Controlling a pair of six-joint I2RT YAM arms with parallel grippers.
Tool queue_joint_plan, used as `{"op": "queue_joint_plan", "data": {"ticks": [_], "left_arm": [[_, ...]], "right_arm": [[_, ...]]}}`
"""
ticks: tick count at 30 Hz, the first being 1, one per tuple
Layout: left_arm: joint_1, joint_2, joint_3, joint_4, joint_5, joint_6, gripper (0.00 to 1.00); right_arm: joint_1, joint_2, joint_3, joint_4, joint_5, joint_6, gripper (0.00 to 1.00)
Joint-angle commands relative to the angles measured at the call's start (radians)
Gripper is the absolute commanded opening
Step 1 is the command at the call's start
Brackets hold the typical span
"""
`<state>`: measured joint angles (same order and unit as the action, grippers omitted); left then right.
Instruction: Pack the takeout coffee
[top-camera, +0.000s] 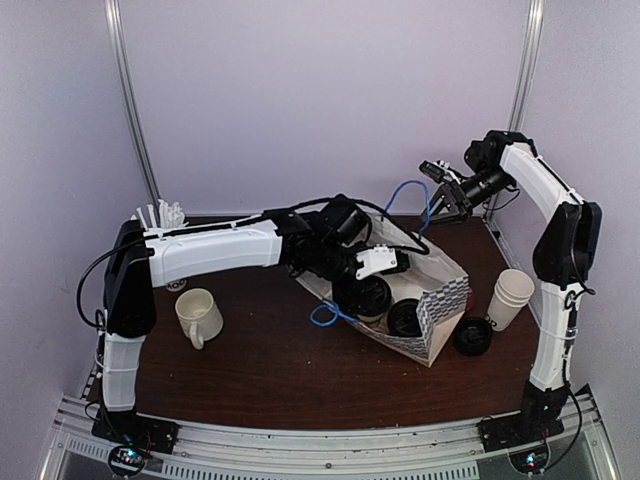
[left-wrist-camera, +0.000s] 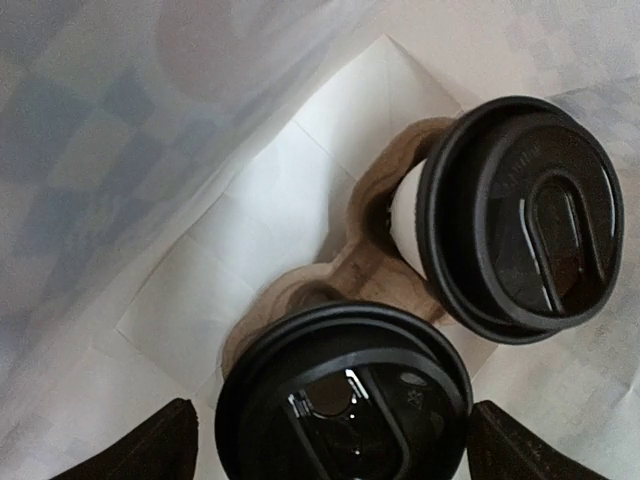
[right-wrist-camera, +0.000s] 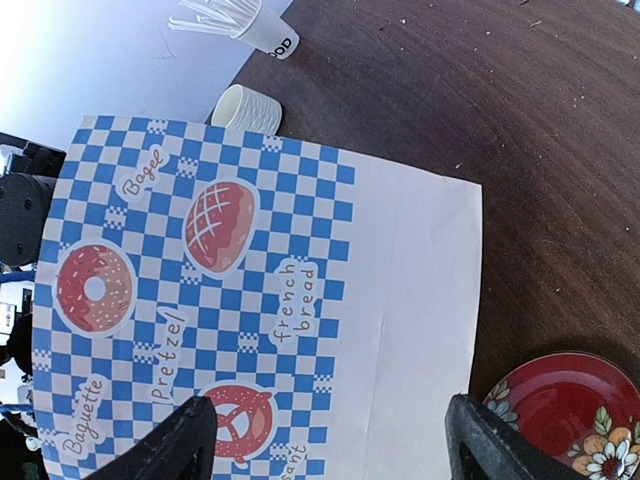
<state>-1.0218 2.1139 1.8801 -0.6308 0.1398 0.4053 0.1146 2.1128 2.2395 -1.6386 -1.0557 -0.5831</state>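
Coffee cups (left-wrist-camera: 520, 220) sat in their carrier (left-wrist-camera: 355, 265) inside the bag (top-camera: 445, 295), so I had left gripper (left-wrist-camera: 335, 440) spread astride one lid (left-wrist-camera: 340, 390), right gripper (right-wrist-camera: 330, 430) open, clear of the bag.

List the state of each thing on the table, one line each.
paper bag: open, carrier inside.
carrier: holds two cups.
near coffee cup: lidded, seated in carrier.
far coffee cup: lidded, seated in carrier.
loose lid: lying on table, off any cup.
stacked paper cups: upright, unlidded.
mug: upright.
left gripper: jaws open, straddling near coffee cup.
right gripper: jaws open, clear of paper bag.
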Motion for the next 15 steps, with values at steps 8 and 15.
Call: {"op": "queue_joint_plan", "data": {"ticks": [8,15], "left_arm": [[0.0,-0.033,0.028,0.046,-0.015,0.011,0.98],[0.0,-0.07,0.007,0.047,0.03,0.049,0.97]], "right_arm": [[-0.015,-0.063,-0.041,-0.033,-0.009,-0.021,0.83],[-0.015,-0.112,-0.034,-0.068,-0.014,-0.039,0.83]]}}
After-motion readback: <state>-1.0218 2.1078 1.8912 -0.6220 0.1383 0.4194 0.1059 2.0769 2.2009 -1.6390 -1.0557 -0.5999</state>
